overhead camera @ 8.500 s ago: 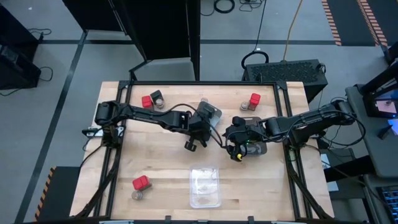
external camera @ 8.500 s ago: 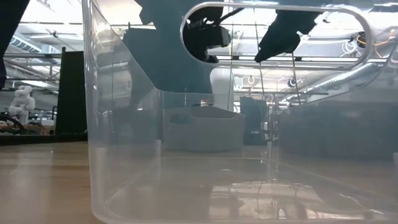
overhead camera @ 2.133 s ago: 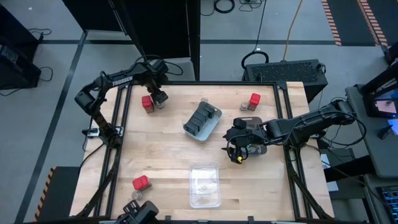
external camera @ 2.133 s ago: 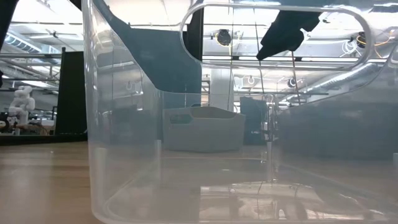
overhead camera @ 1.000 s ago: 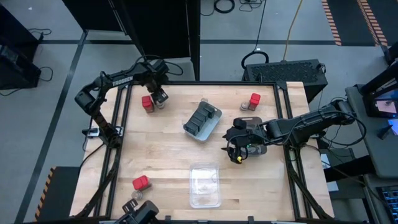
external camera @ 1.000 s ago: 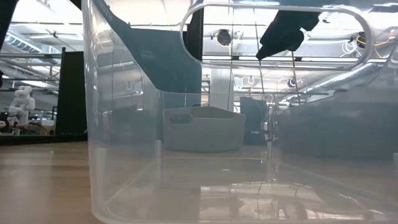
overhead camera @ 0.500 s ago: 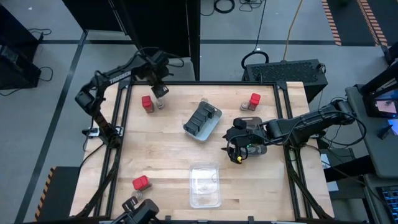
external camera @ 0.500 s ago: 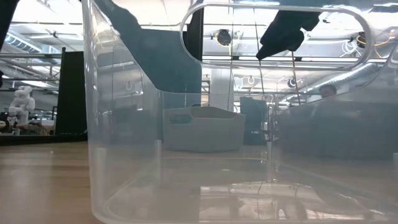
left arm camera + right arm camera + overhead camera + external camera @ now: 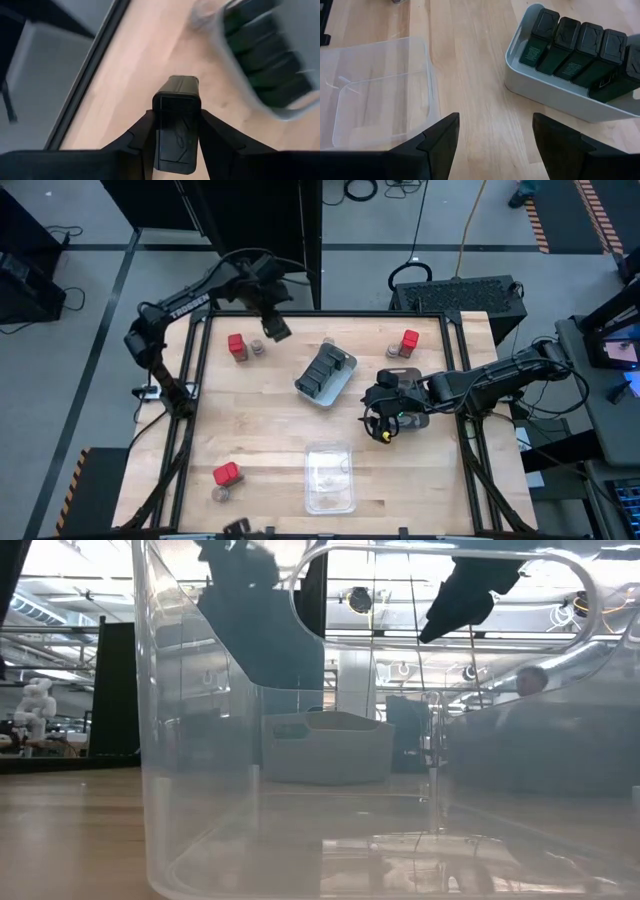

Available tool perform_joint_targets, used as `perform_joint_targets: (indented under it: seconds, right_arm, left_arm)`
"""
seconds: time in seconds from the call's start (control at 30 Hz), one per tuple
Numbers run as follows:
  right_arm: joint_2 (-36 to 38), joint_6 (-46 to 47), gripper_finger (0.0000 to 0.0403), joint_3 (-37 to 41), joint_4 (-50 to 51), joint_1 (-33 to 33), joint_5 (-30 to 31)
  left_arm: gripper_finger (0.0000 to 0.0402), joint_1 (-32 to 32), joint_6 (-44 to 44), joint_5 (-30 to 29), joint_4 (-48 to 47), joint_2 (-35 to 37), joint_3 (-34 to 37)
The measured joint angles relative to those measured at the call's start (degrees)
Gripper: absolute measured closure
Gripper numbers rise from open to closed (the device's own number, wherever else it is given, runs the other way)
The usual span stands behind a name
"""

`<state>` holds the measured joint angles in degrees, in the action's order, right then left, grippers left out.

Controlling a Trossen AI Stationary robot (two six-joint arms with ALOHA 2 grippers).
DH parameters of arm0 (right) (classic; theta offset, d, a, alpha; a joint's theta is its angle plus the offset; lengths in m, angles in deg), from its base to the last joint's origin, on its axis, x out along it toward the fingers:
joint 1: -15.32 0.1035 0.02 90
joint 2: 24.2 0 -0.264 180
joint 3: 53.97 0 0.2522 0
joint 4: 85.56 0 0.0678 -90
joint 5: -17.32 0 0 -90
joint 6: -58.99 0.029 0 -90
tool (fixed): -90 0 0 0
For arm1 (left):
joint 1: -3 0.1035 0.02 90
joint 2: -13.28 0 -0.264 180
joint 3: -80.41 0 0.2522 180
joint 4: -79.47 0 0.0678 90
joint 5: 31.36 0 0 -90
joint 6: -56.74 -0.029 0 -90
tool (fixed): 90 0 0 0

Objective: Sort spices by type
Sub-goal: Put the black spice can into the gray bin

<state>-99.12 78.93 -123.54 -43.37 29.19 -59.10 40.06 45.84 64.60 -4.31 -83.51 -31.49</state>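
My left gripper (image 9: 274, 327) hangs above the table's far left part, shut on a dark block (image 9: 176, 125). A red block (image 9: 236, 344) and a small jar (image 9: 257, 347) stand on the wood just left of it. At mid-table a grey tray (image 9: 343, 383) holds a row of dark blocks (image 9: 575, 50). Two more pairs of red block and jar stand at the far right (image 9: 410, 340) and near left (image 9: 226, 474). My right gripper (image 9: 495, 145) hovers open right of the grey tray, nothing between its fingers. My left gripper pinches the dark block's two opposite long sides (image 9: 161, 131) between its two fingers (image 9: 216, 137). They come from above, slanting steeply down and lying along the block. The block's free end (image 9: 176, 86) sticks out past the fingertips toward the table, lifted clear of the wood.
A clear plastic tray (image 9: 330, 478) sits at the near middle and fills the low view (image 9: 200, 790). Bare wood (image 9: 260, 420) lies between the trays and the left edge. The table's black frame rail (image 9: 330, 314) runs along the far edge.
My left gripper has risen from beside the far-left red block and jar and swung toward the table's right, taking the dark block up clear of the wood. The red block and jar stay where they were.
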Motion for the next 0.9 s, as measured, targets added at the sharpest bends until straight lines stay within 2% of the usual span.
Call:
perform_joint_targets:
  seconds: [0.23, 0.37, 0.53, 0.73, 0.9]
  right_arm:
    - [0.0, 0.0, 0.0165, 0.0, 0.1, 0.0, 0.0]
    - [0.0, 1.0, 0.0165, 0.0, 0.1, 0.0, 0.0]
    - [0.0, 2.8, 0.0165, 0.0, 1.1, 0.0, 0.1]
    - [0.0, 4.4, 0.0165, 0.0, 2.7, 0.0, 0.1]
    - [0.0, 4.5, 0.0165, 0.0, 3.2, 0.1, 0.1]
  left_arm:
    - [0.0276, -9.2, -4.9, 0.0, 1.3, 0.0, -4.4]
    - [0.0276, -14.1, -6.9, 0.0, 4.5, 0.0, -4.6]
    - [0.0276, -19.7, -14.4, -1.8, 8.1, 0.0, -4.6]
    - [0.0276, -24.5, -22.3, -3.5, 14.3, -0.2, -4.6]
    - [0.0276, -26.8, -23.4, -3.6, 17.2, -2.9, -4.6]
